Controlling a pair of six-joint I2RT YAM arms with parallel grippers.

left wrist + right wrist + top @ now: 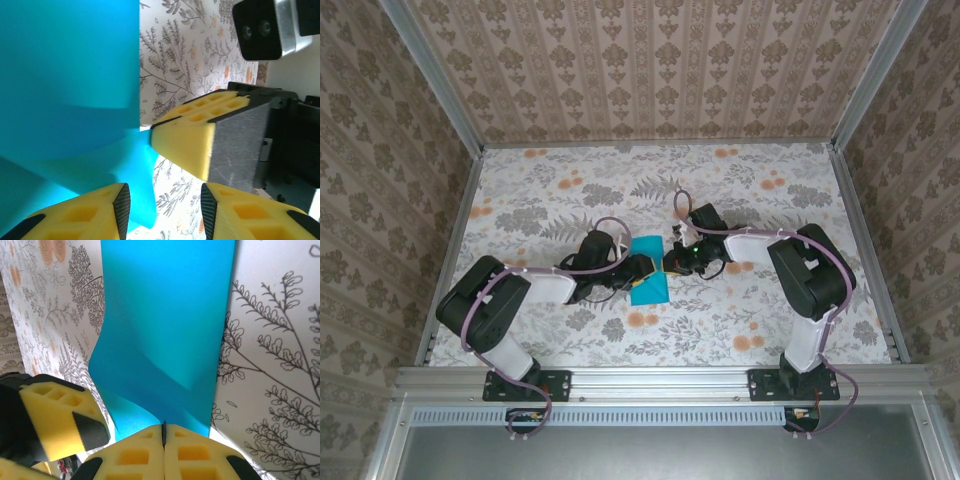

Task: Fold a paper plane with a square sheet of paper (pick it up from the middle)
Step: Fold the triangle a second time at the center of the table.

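- Folding is the step in hand: the paper plane [648, 290], so far a teal sheet with no dart shape, sits at the middle of the table [790, 200] between the two arms. It is bowed and partly lifted rather than flat.
- The right hand [164, 432] has its pads pressed together. The paper's edge runs straight into the seam between them, so it looks to be pinching that edge.
- The left hand [164, 195] stands half open just beside it. A flap of the sheet hangs by one of its fingers, but I see no grip there.
- By my reckoning the task is somewhere in its early or middle part: there is a soft bend, but no sharp point.
- Next move, as I judge it: the right hand carries its edge squarely across to the opposite side. The left hand steadies or presses the sheet so the crease lands straight.
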